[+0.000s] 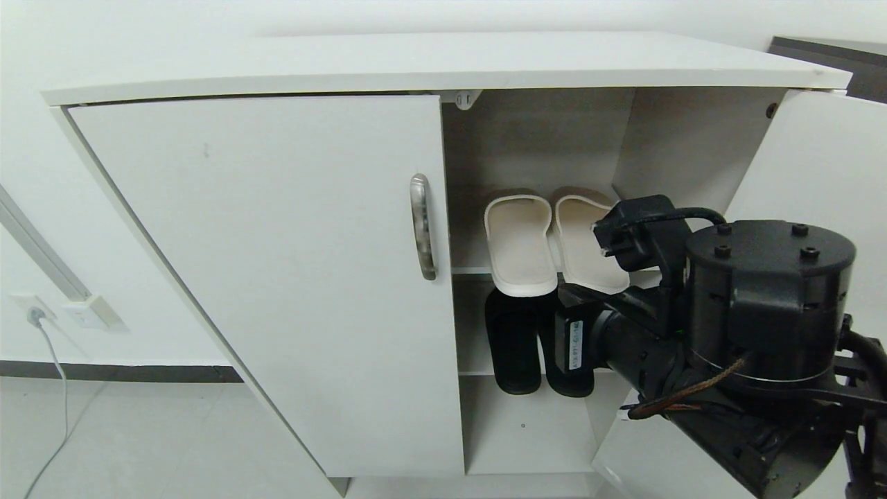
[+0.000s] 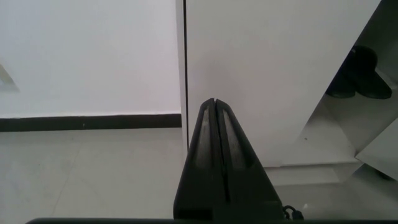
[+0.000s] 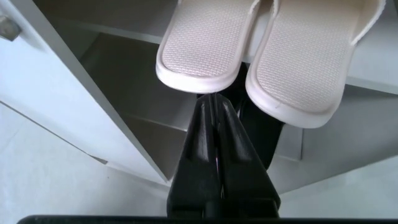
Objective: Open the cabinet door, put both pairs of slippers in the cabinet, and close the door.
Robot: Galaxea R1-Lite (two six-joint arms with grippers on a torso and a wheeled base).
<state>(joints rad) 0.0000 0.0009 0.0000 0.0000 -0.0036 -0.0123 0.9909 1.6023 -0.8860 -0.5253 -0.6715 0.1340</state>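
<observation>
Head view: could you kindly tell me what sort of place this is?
Probably an indoor room, perhaps a home-style entryway: a white cabinet against a plain wall, white slippers and black slippers on its shelves, and a wall socket near the floor.

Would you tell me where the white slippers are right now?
In the head view, the white slippers lie side by side on the upper shelf in the open right half of the cabinet, heels overhanging its edge, directly above the black slippers.
</observation>
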